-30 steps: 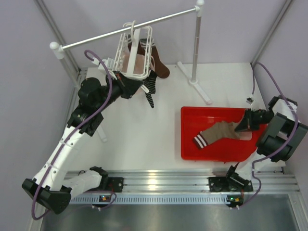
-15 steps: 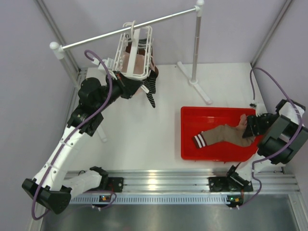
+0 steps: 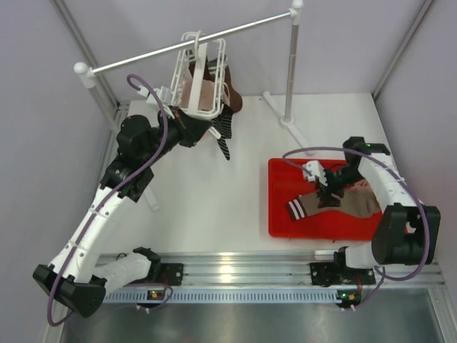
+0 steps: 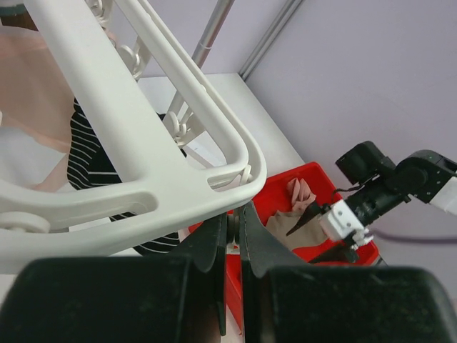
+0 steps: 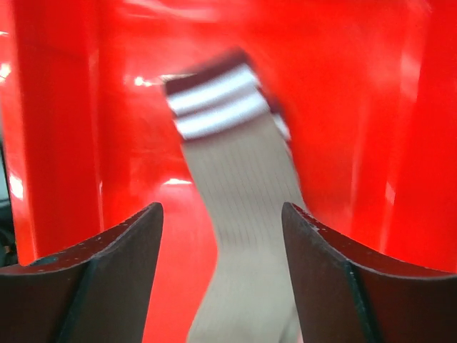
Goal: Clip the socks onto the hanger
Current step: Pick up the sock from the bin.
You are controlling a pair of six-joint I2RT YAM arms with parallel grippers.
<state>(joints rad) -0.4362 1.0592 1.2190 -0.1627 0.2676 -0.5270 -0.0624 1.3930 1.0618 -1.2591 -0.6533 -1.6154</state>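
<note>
R side: am hovering my right gripper (image 5: 220, 214) over the taupe sock (image 5: 239, 179) in the red tray (image 3: 280, 177). Jaws are standing wide apart, one each side of the sock's leg, gripping nothing.

Sock is lying flat. Its striped cuff (image 3: 294, 209) is pointing twd the tray's left end and the foot twd the right, w/ a pink sock (image 4: 300, 191) bunched just beside it.

Handling, my guess: light, soft, limp. It'll be drooping either side of any pinch, but ribbed knit prob. won't be slipping. Best hold is prob. at the cuff, since the fabric looks thicker there and that's the end a clip wants. Will need to be going low enough to catch cloth w/o scraping the glossy tray floor.

L side: my left gripper (image 4: 232, 223) is sitting shut right under a corner of the hanger (image 4: 143, 143). Hanger is hooked on the rail (image 3: 214, 34), w/ a hung striped sock (image 3: 223, 134) dangling from it. Can't tell if I'm pinching a clip.
</note>
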